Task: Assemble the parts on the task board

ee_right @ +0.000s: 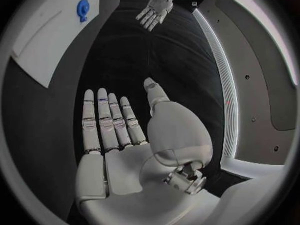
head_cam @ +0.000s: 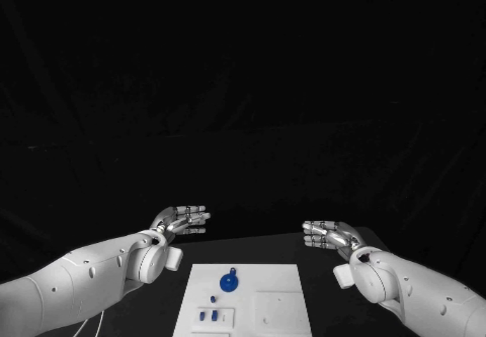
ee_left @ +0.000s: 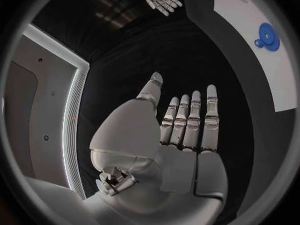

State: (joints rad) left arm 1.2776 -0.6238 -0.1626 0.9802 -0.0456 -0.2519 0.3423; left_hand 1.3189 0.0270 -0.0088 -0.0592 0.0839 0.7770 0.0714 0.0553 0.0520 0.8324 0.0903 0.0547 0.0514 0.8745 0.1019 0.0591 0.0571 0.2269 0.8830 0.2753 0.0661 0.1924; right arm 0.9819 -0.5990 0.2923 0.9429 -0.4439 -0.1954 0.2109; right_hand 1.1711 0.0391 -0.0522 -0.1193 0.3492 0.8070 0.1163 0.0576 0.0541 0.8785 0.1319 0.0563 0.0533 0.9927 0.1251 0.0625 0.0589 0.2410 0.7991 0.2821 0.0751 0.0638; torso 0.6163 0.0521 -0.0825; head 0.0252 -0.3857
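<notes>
1. The black table (head_cam: 162,295) spreads under everything, with the two white arms coming in low from either side.
2. The task board (head_cam: 273,281) lies flat between the arms, near the robot, where either hand could reach it.
3. The left hand (head_cam: 182,221) and right hand (head_cam: 329,235) hang past the board's far edge, palms facing, fingers straight and close together, holding nothing. I'd call it a resting pose that keeps the board uncovered.
4. The round blue part (head_cam: 230,282) lies on the board's left half, touched by neither hand.
5. Smaller blue parts (head_cam: 210,314) sit nearer the robot in a marked square; whether seated or loose, I cannot tell.
</notes>
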